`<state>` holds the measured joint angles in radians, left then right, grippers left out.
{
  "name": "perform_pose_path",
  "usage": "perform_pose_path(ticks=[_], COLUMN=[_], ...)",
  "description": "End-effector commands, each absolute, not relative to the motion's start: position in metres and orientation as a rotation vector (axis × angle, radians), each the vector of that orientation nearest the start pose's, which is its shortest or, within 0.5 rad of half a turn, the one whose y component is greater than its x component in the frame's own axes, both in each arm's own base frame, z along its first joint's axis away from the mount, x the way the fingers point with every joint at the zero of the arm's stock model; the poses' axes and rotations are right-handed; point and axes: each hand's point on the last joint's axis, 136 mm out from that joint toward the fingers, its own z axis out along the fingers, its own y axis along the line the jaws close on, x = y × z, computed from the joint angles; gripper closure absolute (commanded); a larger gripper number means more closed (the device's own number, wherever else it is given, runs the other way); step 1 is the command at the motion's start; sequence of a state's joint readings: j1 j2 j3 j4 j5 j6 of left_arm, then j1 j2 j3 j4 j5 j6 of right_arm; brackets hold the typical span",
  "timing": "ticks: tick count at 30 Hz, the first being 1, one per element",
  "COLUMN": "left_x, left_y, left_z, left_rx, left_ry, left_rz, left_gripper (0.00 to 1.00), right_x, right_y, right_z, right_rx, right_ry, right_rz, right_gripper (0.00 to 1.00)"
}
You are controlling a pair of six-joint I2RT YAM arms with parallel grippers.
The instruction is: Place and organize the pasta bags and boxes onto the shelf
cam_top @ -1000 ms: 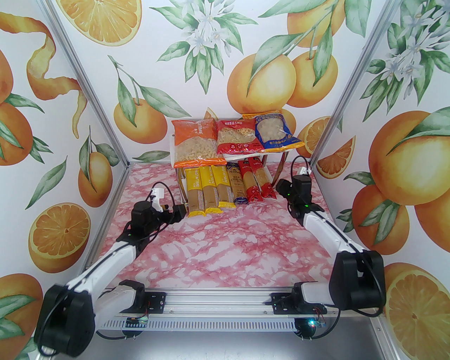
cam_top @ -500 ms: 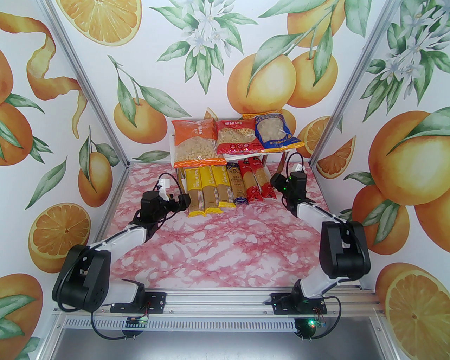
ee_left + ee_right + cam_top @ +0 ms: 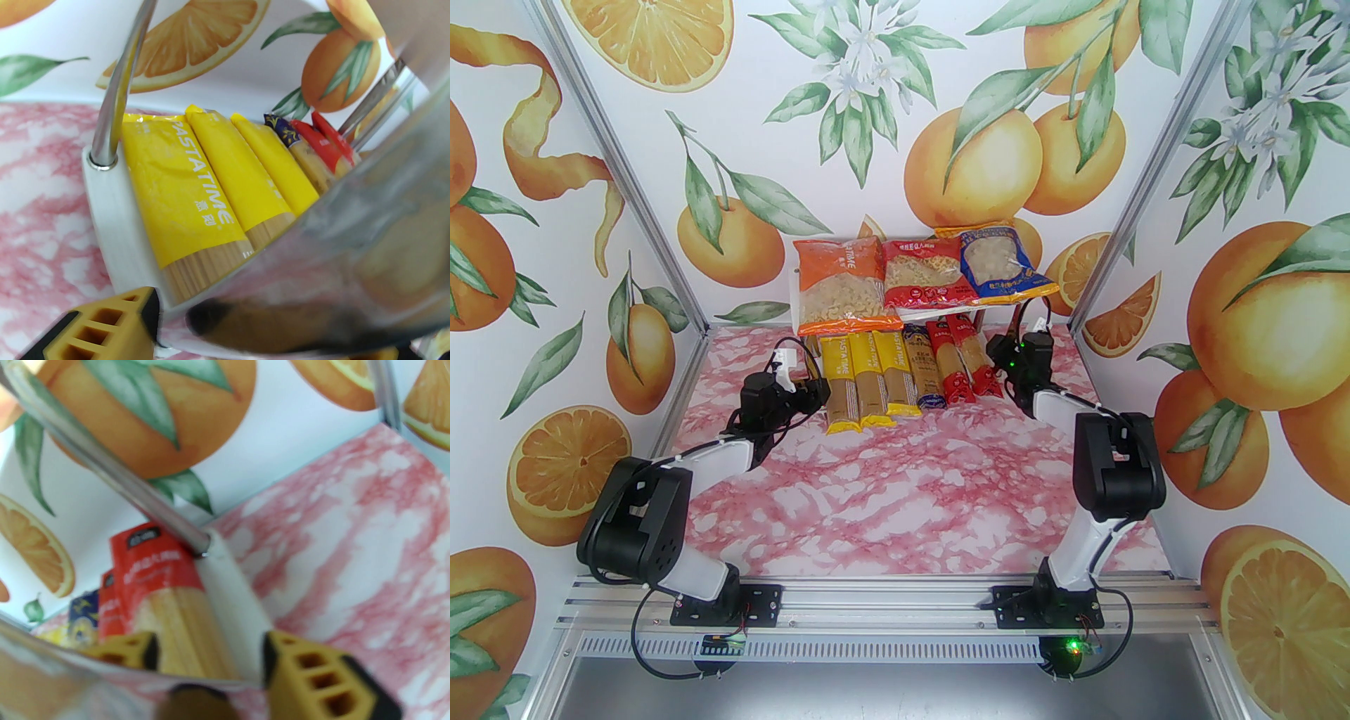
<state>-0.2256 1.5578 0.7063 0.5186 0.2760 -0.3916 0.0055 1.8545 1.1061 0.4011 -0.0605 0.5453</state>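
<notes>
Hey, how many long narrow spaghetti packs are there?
6, side by side on the white two-tier shelf's lower board: three yellow packs at left, one dark blue pack next, two red packs at right. None looks hidden.

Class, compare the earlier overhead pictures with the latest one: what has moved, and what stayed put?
The left gripper moved forward to the left end of the lower board of the shelf, and the right gripper moved forward to its right end. Nothing was visibly taken hold of or let go. The spaghetti packs and the bags stayed where they were.
</notes>
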Motion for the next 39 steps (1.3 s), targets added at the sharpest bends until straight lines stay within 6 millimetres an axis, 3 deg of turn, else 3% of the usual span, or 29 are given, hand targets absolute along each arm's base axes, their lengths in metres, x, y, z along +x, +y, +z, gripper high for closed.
perform_pose_path(ticks=[1, 5, 6, 8, 16, 28, 39], left_x=[0.437, 0.438, 0.438, 0.438, 0.433, 0.396, 0.369], left_y=[-0.157, -0.158, -0.158, -0.157, -0.151, -0.151, -0.150], left_z=[0.174, 0.175, 0.175, 0.175, 0.181, 0.209, 0.202], left_rx=[0.070, 0.074, 0.073, 0.070, 0.090, 0.154, 0.144], left_ry=[1.882, 1.871, 1.868, 1.867, 1.862, 1.821, 1.832], left_rz=[-0.720, -0.732, -0.730, -0.719, -0.670, -0.671, -0.699], left_gripper=[0.50, 0.65, 0.71, 0.78, 0.85, 0.87, 0.88], right_x=[0.552, 0.544, 0.540, 0.533, 0.502, 0.472, 0.456], right_y=[0.008, 0.011, 0.011, 0.011, 0.009, 0.005, 0.001], right_z=[0.166, 0.164, 0.164, 0.165, 0.168, 0.176, 0.166], right_rx=[0.527, 0.502, 0.498, 0.489, 0.463, 0.458, 0.478], right_ry=[1.826, 1.841, 1.844, 1.845, 1.864, 1.907, 1.943], right_rz=[0.478, 0.479, 0.476, 0.473, 0.425, 0.373, 0.345], right_gripper=[0.74, 0.99, 1.00, 1.00, 1.00, 1.00, 1.00])
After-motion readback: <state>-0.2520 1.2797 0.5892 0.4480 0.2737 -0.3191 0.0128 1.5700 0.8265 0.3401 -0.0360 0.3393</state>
